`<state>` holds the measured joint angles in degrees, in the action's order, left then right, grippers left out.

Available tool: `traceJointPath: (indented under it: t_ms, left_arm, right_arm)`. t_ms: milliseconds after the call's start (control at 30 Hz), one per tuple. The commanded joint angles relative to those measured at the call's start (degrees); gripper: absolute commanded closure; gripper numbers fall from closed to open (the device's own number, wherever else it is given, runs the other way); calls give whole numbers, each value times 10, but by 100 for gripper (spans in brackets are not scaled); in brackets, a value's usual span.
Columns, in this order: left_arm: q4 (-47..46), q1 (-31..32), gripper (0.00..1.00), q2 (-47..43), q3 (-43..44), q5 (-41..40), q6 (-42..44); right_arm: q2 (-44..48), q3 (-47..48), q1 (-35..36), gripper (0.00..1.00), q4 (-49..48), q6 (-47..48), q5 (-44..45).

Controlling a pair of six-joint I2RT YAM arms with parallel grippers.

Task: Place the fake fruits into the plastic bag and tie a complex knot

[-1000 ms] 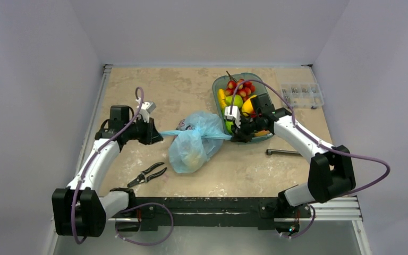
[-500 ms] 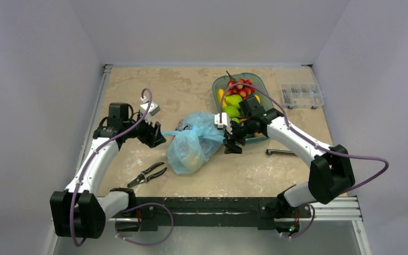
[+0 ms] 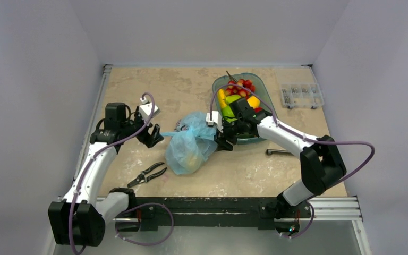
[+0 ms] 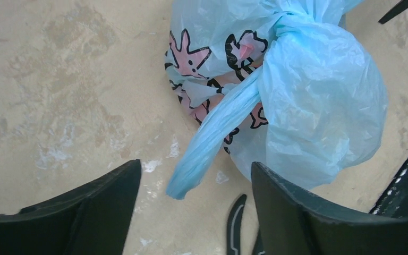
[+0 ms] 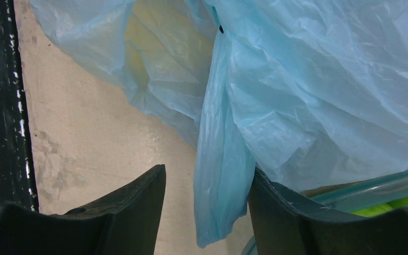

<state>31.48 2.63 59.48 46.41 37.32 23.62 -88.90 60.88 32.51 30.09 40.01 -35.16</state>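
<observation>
The light-blue plastic bag [image 3: 191, 144] lies mid-table, its pink and dark print [image 4: 191, 50] facing the left wrist camera. The knot [image 4: 288, 22] is bunched tight at its top. One twisted tail [image 4: 204, 141] hangs loose between the fingers of my open left gripper [image 3: 154, 136], touching neither. The other tail [image 5: 219, 180] hangs inside my open right gripper [image 3: 220, 139], resting against its right finger [image 5: 297, 212]. A yellowish fruit [image 5: 143, 40] shows through the plastic. More fake fruits [image 3: 237, 96] sit in the teal dish [image 3: 259, 84].
Black pliers [image 3: 147, 174] lie in front of the bag, a handle [image 4: 236, 223] showing below the left fingers. A metal bar [image 3: 279, 152] lies right of the bag. A clear compartment box [image 3: 300, 94] stands at the back right. The dish rim [image 5: 372, 187] is right beside my right gripper.
Both grippers have opened and let go of the bag's tails, which now hang slack. My right gripper has moved left, close to the bag; the left arm has shifted slightly.
</observation>
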Motion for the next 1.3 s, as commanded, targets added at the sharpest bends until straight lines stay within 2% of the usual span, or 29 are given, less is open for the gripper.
traceJointPath:
  t_ms: [0, 67, 100, 200, 300, 433, 533, 667, 767, 800, 833, 867, 933, 1100, 1267]
  left_arm:
    - [2, -6, 19, -14, 9, 9, 103]
    - [43, -6, 1, -16, 14, 26, 214]
    - [51, -6, 0, -17, 10, 25, 259]
    - [37, -6, 0, -12, 3, 13, 336]
    - [60, -5, 0, 9, 5, 9, 454]
    - [54, 5, 10, 64, 22, -3, 470]
    - [20, 20, 16, 91, 29, -9, 417]
    - [-34, 66, 28, 110, 9, -54, 347]
    - [-96, 84, 40, 99, -24, -85, 276]
    - [-109, 87, 48, 95, -27, -96, 239]
    - [-113, 88, 59, 92, -24, -105, 196]
    - [-111, 88, 71, 91, -17, -119, 156]
    - [-93, 87, 99, 88, 5, -161, 59]
    - [7, 43, 100, 86, 80, -199, -182]
    - [45, -24, 100, 77, 93, -211, -342]
  right_arm:
    - [11, 22, 16, 45, -42, -38, 9]
    - [10, 23, 22, 45, -56, -55, 13]
    - [8, 25, 23, 46, -62, -60, 15]
    - [1, 35, 23, 45, -63, -62, 14]
    - [-2, 40, 24, 41, -53, -57, -2]
    - [-14, 52, 23, 38, -49, -73, -18]
    - [-25, 59, 24, 39, -60, -97, -14]
    - [-41, 62, 25, 47, -74, -126, 1]
    - [-35, 50, 25, 70, -99, -147, 26]
    - [-31, 47, 25, 79, -101, -150, 32]
    - [-27, 45, 25, 93, -103, -154, 38]
    - [-21, 44, 25, 100, -103, -156, 44]
    - [-1, 34, 25, 100, -107, -162, 63]
    - [69, -7, 25, 100, -144, -193, 135]
    - [86, -14, 23, 100, -136, -205, 223]
